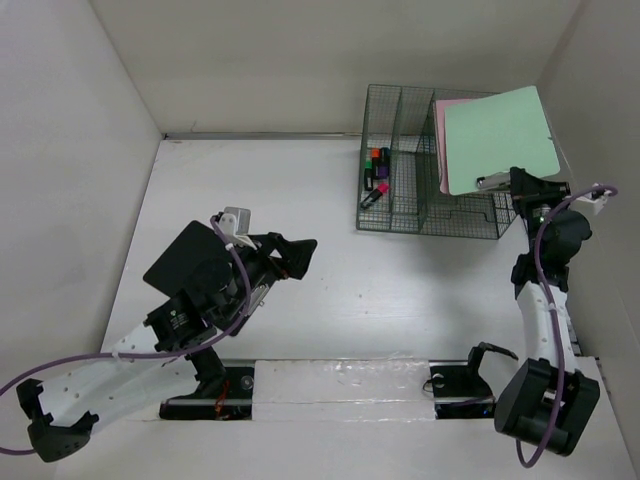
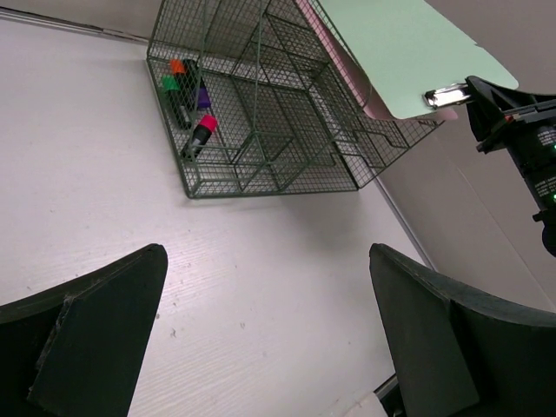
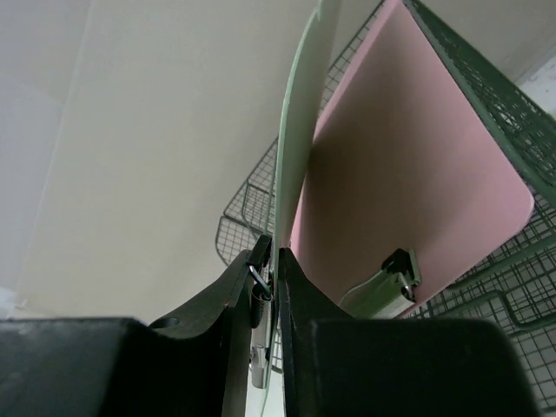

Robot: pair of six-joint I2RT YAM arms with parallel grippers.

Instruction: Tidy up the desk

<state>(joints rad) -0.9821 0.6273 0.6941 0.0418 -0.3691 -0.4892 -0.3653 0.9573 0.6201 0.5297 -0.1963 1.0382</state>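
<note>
Right gripper (image 3: 274, 271) pinches thin green clipboard (image 1: 497, 135), seemingly by its metal clip (image 2: 445, 95); left gripper (image 2: 265, 287) gapes wide.

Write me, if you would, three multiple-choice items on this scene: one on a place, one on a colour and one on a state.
1. Where do the markers lie?
A. Beside the arm bases
B. In the wire organizer, left compartment
C. Between the left jaws

2. What colour is the clipboard that the right jaws grip?
A. Pink
B. Blue
C. Green

3. How do the left jaws stand?
A. Wide open and empty
B. Shut on a marker
C. Shut on a folder

Answers:
1 B: the capped markers lie behind the mesh at the rack's left end.
2 C: the right jaws pinch the clip end, and the board's face is pale green.
3 A: the left wrist view shows them far apart, with only the bare desk between.
</note>
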